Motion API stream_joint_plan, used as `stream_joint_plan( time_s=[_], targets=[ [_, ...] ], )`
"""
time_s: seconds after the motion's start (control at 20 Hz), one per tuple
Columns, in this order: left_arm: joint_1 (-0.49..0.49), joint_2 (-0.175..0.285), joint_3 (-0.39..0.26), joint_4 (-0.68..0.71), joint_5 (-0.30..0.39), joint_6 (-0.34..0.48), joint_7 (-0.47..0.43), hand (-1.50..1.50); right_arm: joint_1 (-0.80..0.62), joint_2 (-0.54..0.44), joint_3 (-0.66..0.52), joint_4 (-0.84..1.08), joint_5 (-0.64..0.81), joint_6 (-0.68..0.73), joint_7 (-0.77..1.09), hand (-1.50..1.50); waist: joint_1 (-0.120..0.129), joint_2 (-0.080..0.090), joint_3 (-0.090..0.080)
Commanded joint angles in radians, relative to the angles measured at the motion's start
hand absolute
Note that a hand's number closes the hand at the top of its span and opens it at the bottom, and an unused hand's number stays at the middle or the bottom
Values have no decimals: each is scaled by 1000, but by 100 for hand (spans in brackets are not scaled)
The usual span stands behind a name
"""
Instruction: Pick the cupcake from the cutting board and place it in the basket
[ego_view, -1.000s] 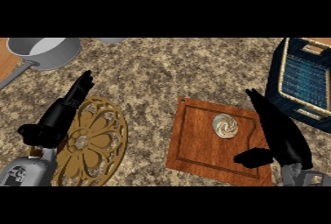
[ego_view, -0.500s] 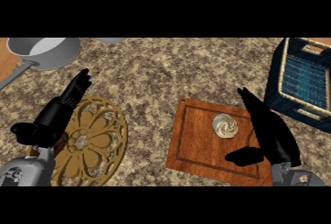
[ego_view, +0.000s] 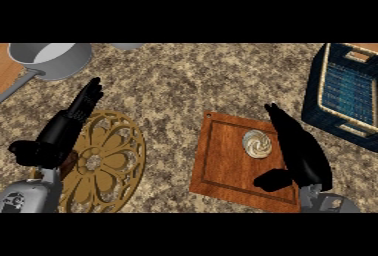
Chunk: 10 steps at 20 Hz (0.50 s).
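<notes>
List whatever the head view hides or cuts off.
Head view:
- Dark blue woven basket: right side cut off by the right edge.
- Grey metal pot: handle runs off the left edge.
- Brown wooden cutting board: near right corner hidden by the black right hand.

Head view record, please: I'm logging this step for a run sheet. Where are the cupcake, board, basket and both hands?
cupcake: on the cutting board, upper right part, not held
cutting board: flat on the counter, centre-right
basket: far right, apart from the board
right hand: open, just right of the cupcake; contact unclear
left hand: open, over the gold plate's left side
gold plate: lower left
pot: top left corner
</notes>
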Motion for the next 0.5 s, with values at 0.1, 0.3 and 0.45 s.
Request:
stream_joint_plan(
  time_s=[0.1, 0.3, 0.45],
  targets=[
    [13, -38, 8, -17, -25, -13, 11, 0, -51, 24, -47, 133, 38, 6, -66, -150, 2, 0, 0],
    [-27, -62, 8, 96, -65, -19, -55, 0, -91, 85, -24, 193, 95, -21, -40, -150, 0, 1, 0],
    [-90, -69, 32, 108, -78, -4, -29, 0, -12, 52, -44, 152, 94, -13, -80, -150, -4, 1, 0]
  ],
)
